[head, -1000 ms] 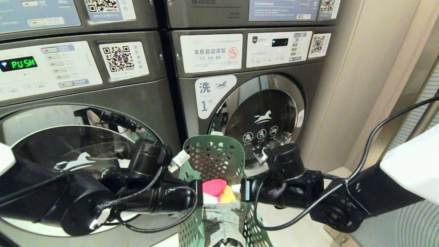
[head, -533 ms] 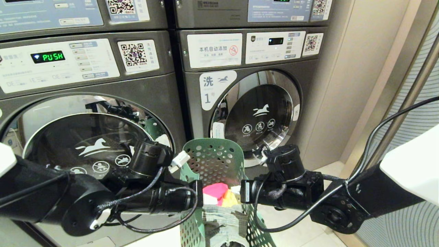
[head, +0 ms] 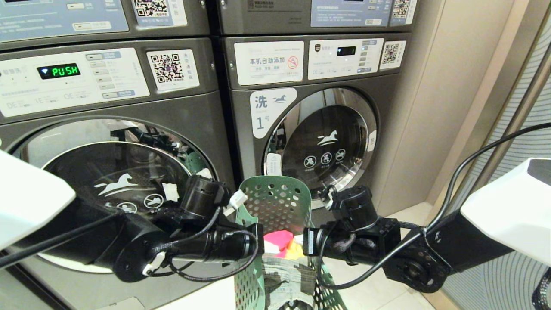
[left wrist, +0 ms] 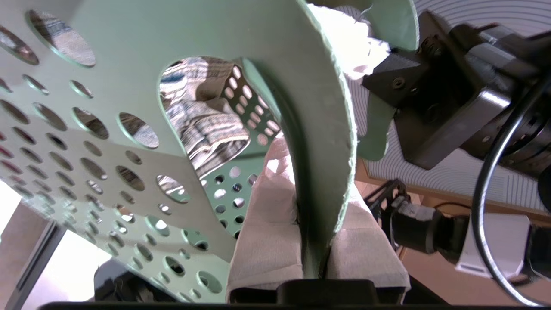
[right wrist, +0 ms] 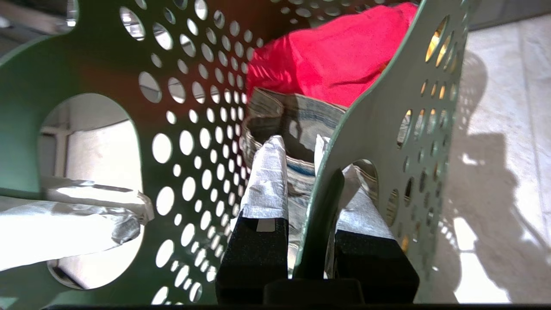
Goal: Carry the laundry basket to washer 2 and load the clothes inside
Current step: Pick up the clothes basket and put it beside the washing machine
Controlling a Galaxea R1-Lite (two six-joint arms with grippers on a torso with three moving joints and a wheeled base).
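The laundry basket (head: 275,206) — pale green, riddled with round holes — hangs between both pincers before the washers. The left gripper (left wrist: 312,241) pinches one rim, the right gripper (right wrist: 316,206) the opposite rim. Between them lie the clothes (head: 282,245): red, yellow, denim. Both wrist views show the oval handle; the numeral beside it is probably 1.

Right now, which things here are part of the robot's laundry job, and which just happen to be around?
Part of the job:
- laundry basket, clamped by left gripper and right gripper
- clothes inside it
- washer showing PUSH, number label not visible

Just there:
- washer 1
- upper machines
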